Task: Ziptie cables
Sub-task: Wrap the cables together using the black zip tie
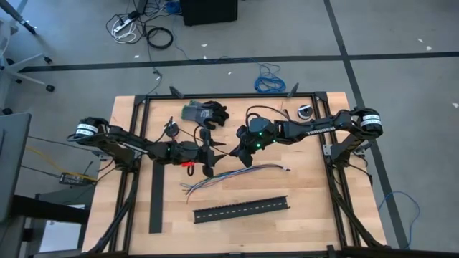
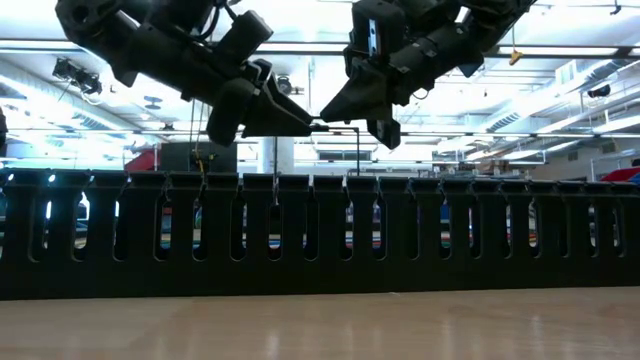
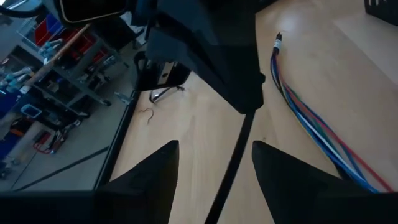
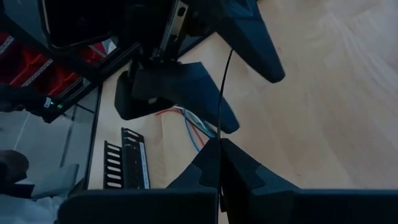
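The right gripper [image 4: 219, 163] is pressed tight together, and a thin black zip tie [image 4: 221, 99] is pinched between its tips. It is held in the air above the cables [image 1: 237, 175], a little to the far side of them. The left gripper [image 3: 214, 165] is spread, and the zip tie is seen running through the gap between its fingers [image 3: 152, 171]. It cannot be told for sure if the strap is touched by them yet. The two grippers are met nose to nose just over the cables.

The cables are lying flat on the wooden table [image 1: 315, 208], loose and fanned out at one end. They are not yet wrapped. The black slotted channel [image 1: 241, 208] is lying just on the near side of them, and a dark glove [image 1: 205, 112] is seen well beyond them at the back.

The strap could be dropped if it is let go by one gripper before it is gripped well by the other. It is thin and bendy, so it could slip or twist away and land apart from the cables.
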Controlling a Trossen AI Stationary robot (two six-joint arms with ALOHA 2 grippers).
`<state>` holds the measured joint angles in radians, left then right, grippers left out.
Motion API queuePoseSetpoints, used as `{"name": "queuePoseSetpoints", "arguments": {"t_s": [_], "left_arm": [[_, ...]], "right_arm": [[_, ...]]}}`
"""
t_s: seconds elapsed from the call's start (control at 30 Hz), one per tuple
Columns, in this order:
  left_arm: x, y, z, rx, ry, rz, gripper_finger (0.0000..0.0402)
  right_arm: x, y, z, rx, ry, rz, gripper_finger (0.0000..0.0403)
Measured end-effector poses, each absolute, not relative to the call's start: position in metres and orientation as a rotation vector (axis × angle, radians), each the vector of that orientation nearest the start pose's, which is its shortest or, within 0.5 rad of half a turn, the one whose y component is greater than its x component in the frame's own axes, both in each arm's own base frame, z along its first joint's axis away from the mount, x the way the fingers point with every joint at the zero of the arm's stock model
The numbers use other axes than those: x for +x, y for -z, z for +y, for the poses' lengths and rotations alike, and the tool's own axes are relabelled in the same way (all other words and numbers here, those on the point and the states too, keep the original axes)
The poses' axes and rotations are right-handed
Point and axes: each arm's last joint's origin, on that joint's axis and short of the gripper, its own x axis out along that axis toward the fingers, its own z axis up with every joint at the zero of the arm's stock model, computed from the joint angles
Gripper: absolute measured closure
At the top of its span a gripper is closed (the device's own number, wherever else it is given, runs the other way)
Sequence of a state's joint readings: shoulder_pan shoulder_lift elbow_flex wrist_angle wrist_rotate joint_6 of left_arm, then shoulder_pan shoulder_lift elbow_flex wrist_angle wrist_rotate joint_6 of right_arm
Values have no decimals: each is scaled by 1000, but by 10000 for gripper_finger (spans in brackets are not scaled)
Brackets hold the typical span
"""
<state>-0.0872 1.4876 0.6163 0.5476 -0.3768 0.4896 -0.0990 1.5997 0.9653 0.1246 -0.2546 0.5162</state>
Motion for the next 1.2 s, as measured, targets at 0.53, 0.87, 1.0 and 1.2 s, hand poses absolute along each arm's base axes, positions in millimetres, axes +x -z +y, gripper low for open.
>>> {"name": "queuePoseSetpoints", "arguments": {"t_s": [0.53, 0.87, 1.0, 1.2], "left_arm": [[291, -188, -21, 558, -190, 377, 226], [291, -188, -20, 559, -205, 379, 288], [291, -188, -20, 559, -206, 378, 301], [291, -188, -20, 558, -206, 375, 320]], "right_arm": [[343, -223, -32, 600, 21, 528, 403], [343, -224, -33, 597, 19, 518, 403], [343, -224, -33, 597, 18, 516, 403], [343, -225, -33, 604, 18, 508, 403]]}}
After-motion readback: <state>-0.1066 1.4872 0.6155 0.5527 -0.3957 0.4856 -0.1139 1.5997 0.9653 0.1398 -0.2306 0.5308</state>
